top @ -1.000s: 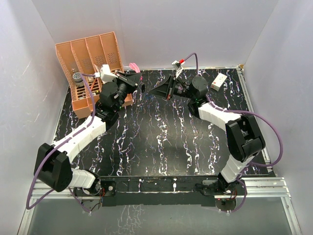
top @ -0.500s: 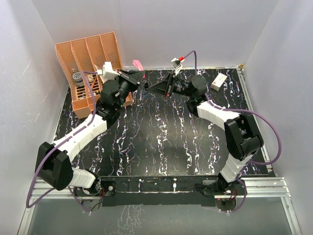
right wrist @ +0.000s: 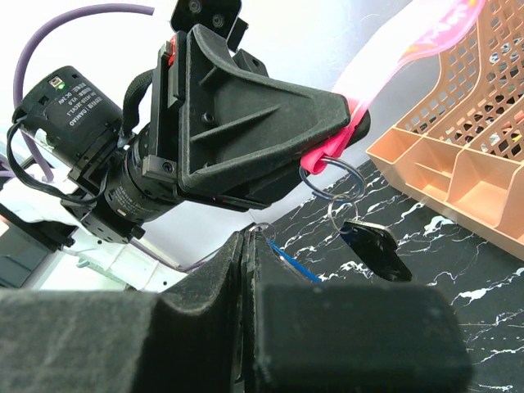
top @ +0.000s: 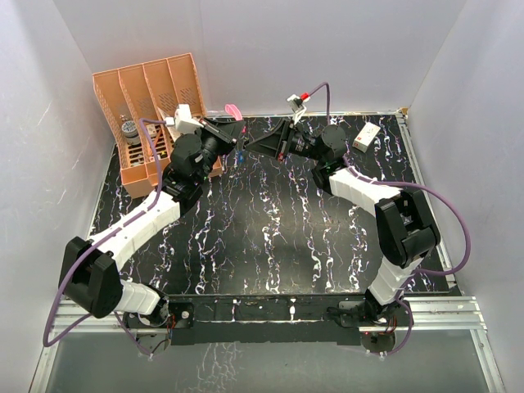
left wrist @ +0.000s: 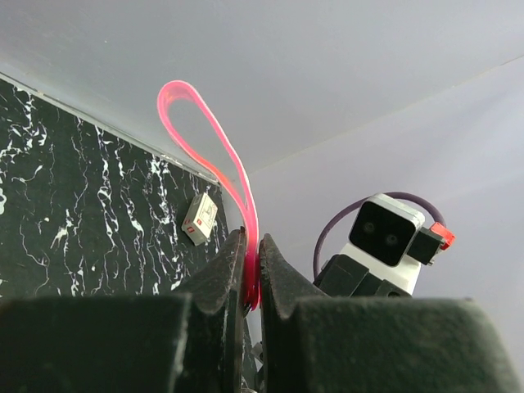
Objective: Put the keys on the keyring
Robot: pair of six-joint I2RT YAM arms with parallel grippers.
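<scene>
Black marbled table (top: 270, 237) between white walls (top: 327, 49), arms meeting near the rear. The keyring (left wrist: 247, 214), a light, limp pink strap, is pinched at its lower end in the closed left gripper (left wrist: 250, 254); the dark key (right wrist: 377, 250) appears to hang from its metal ring (right wrist: 360, 182). The right gripper (right wrist: 248, 239), closed on the blue key (right wrist: 291, 262) (thin, stiff, probably slippery; best held by the head), holds it near the ring, apart

right gripper (top: 250, 147) with blue key (right wrist: 291, 262) has barely moved over the last 1 s, close to left gripper (top: 238, 136); tips now nearly meet. left gripper shifted right, keyring (top: 233, 110) moving with it.
</scene>
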